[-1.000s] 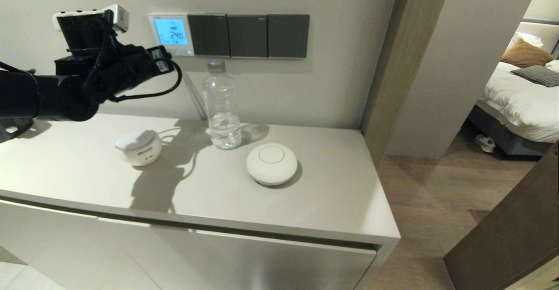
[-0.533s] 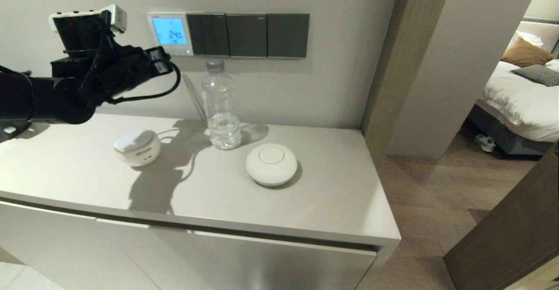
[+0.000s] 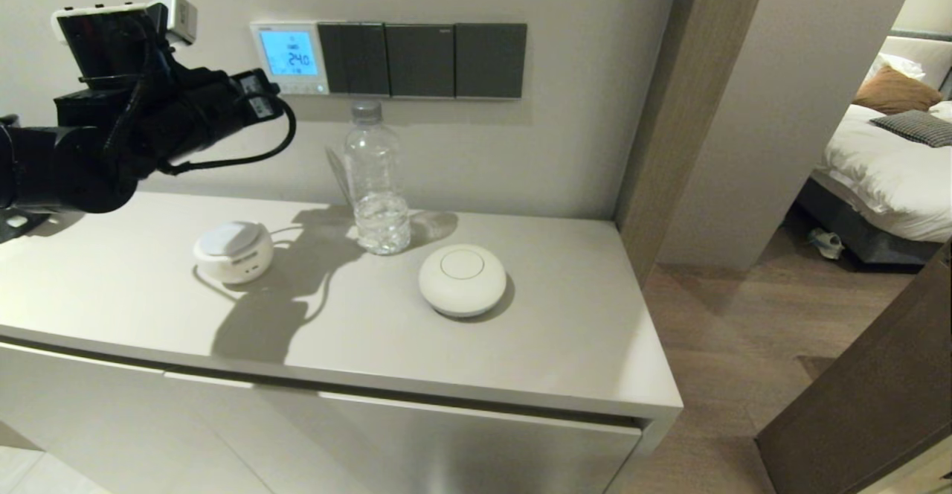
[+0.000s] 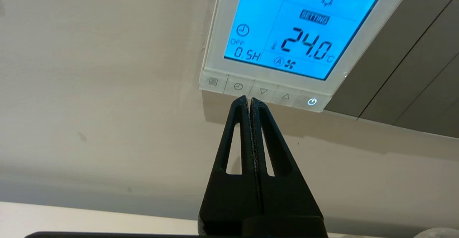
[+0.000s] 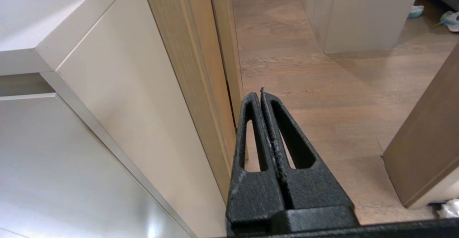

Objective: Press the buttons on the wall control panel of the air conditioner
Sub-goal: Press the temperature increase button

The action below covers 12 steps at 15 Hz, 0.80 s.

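Left gripper: While the black left gripper hangs in the middle of the left wrist view, its two ribbed fingers are pressed flat together on nothing, tips just under the key row.
Aim: tips sit below the seam between the clock key and the down-arrow key; whether they touch the plastic, I cannot tell.
Buttons: five small pale grey-white plastic buttons run along the panel's bottom edge, with menu, clock, down, up and a glowing power mark.
Handling: these look like short-travel keys, stiff and shallow, so a light straight poke with the closed tip should do; there is nothing to grasp. Best contact is the centre of one key, since the tip could easily straddle two.
Panel: the small square white plastic air conditioner's wall control panel is fixed to the wall, upper left of the head view, its light blue screen reading 24.0.
Surface: smooth, glossy bezel; a hard tip could skid off it.
Neighbours: matte dark grey switch plates touch the panel's right edge.
Below: a clear plastic water bottle and two round white gadgets stand on the pale cabinet top.
Right gripper: the black right gripper hangs over the wooden floor, fingers clenched and empty.
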Available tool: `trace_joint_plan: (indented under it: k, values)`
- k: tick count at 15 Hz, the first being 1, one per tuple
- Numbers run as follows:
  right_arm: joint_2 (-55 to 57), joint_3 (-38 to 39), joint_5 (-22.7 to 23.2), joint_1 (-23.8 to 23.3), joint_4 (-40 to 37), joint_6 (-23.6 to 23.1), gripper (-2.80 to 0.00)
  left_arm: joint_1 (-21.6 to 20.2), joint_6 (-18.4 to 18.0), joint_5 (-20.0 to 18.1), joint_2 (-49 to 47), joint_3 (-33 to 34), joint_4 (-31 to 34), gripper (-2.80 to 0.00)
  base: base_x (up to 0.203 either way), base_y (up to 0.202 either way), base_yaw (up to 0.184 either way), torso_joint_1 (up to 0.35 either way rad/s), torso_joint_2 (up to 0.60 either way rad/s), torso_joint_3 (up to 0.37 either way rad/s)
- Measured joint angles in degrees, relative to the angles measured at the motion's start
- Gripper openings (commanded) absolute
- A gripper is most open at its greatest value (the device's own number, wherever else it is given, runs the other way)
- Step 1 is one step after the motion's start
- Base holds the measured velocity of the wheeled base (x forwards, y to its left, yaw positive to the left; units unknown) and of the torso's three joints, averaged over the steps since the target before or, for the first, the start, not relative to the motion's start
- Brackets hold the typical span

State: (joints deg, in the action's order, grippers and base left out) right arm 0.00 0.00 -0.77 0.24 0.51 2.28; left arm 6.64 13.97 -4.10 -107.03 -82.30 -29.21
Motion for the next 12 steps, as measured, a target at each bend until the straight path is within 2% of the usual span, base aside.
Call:
trace_joint_plan:
  k: [12]
  values:
    - [0.0, 0.0, -0.01, 0.0, 0.0, 0.0, -2.8, -0.95, 0.02, -0.09, -2.43, -1.85, 0.2, -2.8, 0.0, 0.0, 0.0, 0.0, 0.0, 0.0]
